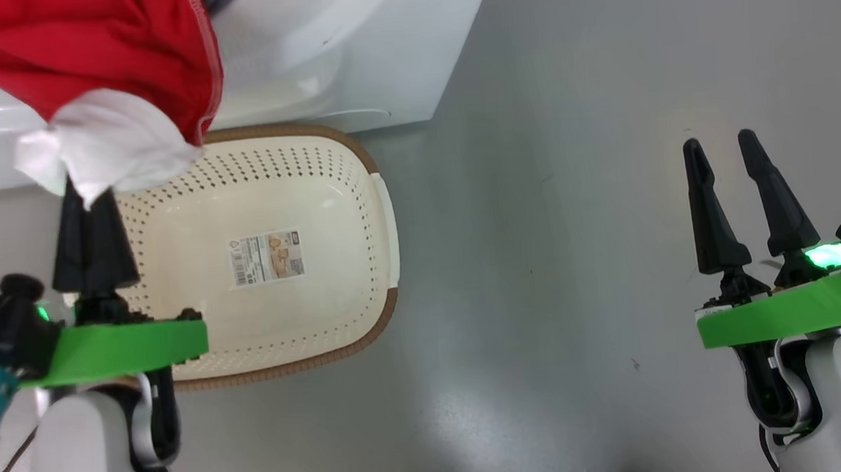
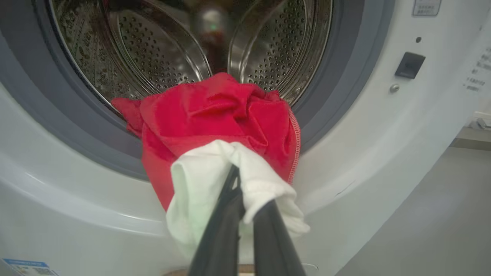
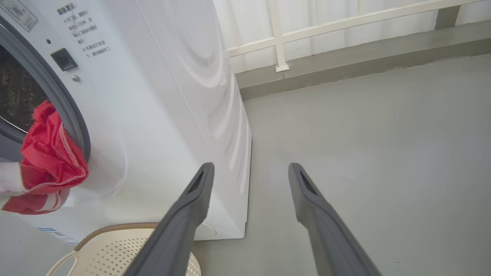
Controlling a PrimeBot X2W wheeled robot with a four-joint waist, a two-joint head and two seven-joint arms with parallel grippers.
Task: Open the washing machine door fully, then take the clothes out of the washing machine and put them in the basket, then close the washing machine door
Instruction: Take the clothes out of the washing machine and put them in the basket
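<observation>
The left gripper (image 2: 234, 180) is pressed together on a white fold of the clothes (image 2: 215, 111), its 2 dark fingers pinching the cloth where it bunches at the lower centre of the left wrist view. From that pinch the red fabric runs up and back over the grey rubber ring (image 2: 337, 76) into the lower part of the steel drum (image 2: 153, 57), so the garment hangs partly in and partly out of the washing machine (image 2: 383, 134).

In the head view the same white bunch sits at the upper left of the frame, draped over the fingertips, with the red part rising to the top edge. Just below and to the right of it lies the basket (image 1: 355, 152) on the grey floor (image 1: 611, 215), just in front of the machine (a sticker (image 1: 266, 257) shows on its bottom). The held fold hangs over the basket's upper left rim.

The right gripper (image 1: 719, 145) is at the lower right of the head view, well apart from the basket, its 2 fingers spread with bare floor showing between them. In the right wrist view those fingers point at the floor beside the machine's side, with the red cloth at the left edge. A small blue label (image 2: 27, 264) sits at the bottom left of the left wrist view, low on the machine's front.
</observation>
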